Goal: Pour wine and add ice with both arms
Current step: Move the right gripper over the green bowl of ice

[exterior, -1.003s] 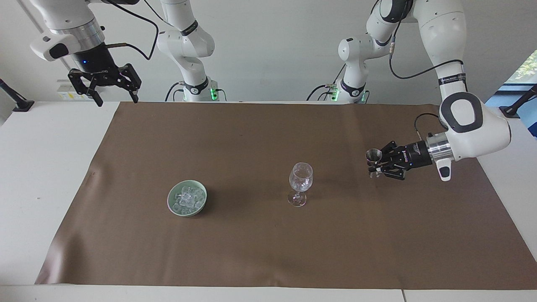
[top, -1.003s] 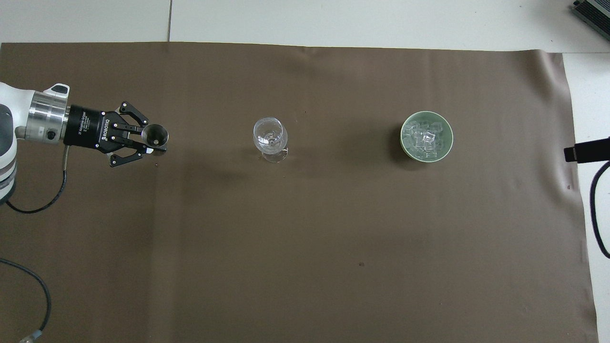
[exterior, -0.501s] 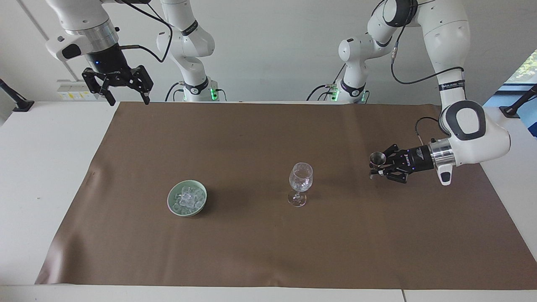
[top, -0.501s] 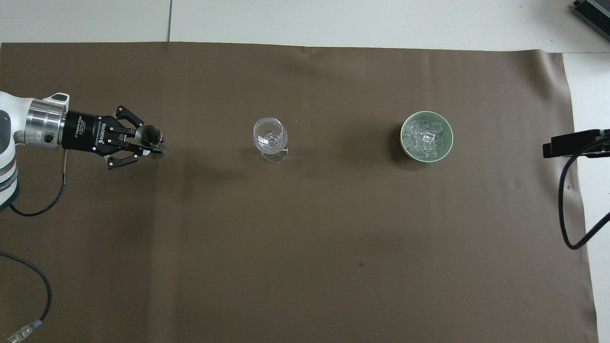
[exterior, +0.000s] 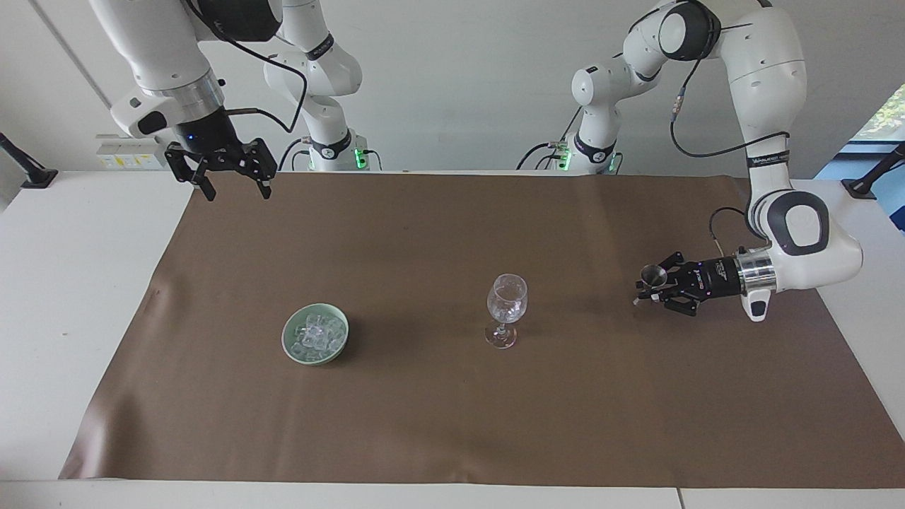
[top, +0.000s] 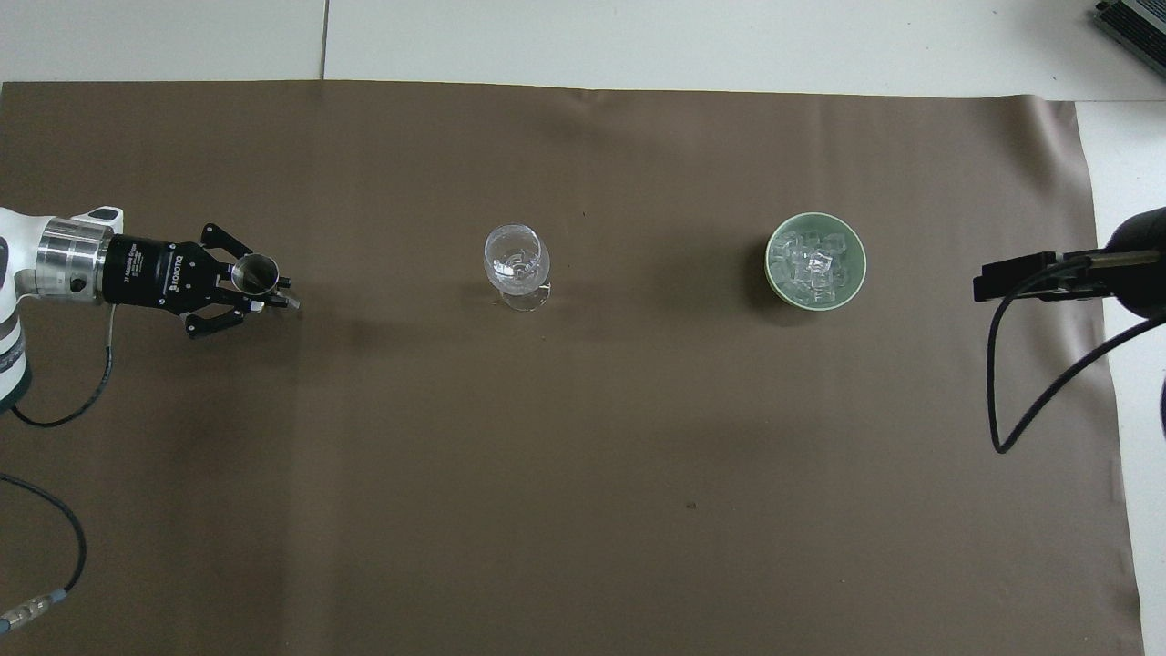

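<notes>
From my end: left gripper [exterior: 649, 288] clamped on the jigger [exterior: 651, 276], upright, low over the cloth [exterior: 438, 424] toward the left arm's end, well apart from the glass [exterior: 506, 308]. Right gripper [exterior: 235, 175] fingers spread wide, empty, up over the cloth's edge by its own base. Glass mid-cloth; looks like it's been poured. Ice [exterior: 316, 334] heaped in the bowl [exterior: 290, 346], untouched by my reading. Pouring looks done; only icing looks left to do. Brown cloth on a white table [exterior: 63, 283], plain wall above.
</notes>
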